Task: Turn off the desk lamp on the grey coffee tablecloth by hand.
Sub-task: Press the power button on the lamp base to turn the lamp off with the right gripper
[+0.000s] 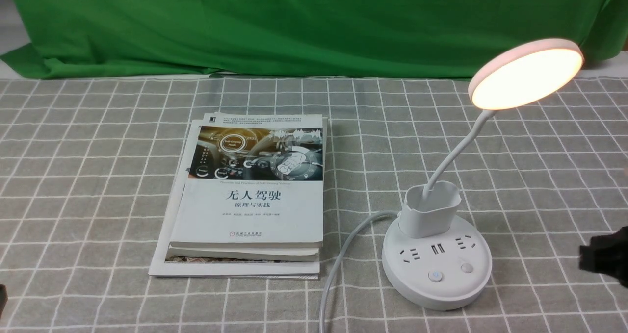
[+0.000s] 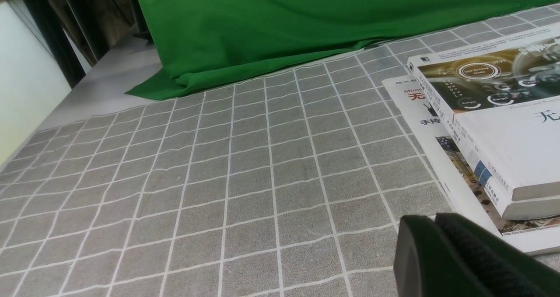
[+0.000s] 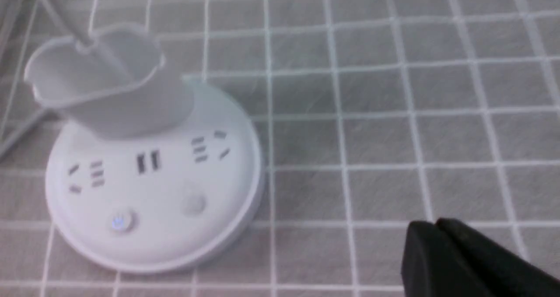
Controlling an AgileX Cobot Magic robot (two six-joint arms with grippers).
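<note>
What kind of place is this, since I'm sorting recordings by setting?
Probably a robot test or filming set-up: a green cloth backdrop hangs behind a grid-patterned tablecloth, with a lit desk lamp and stacked books.

In the front view, the right gripper (image 1: 604, 255) is blurred and cut off by the right edge. A dark fragment at the lower left edge is too small to identify. The green cloth backdrop (image 1: 314, 26) extends past the top edge, and the gray power cord (image 1: 338, 262) exits at the bottom edge. The top book (image 1: 250, 200) conceals most of the items beneath it; its smallest cover print is illegible.

In the left wrist view, the edge truncates the book stack and the left gripper (image 2: 442, 218).

In the right wrist view, the desk lamp (image 3: 153, 200) is blurred, its disc head outside the frame.
</note>
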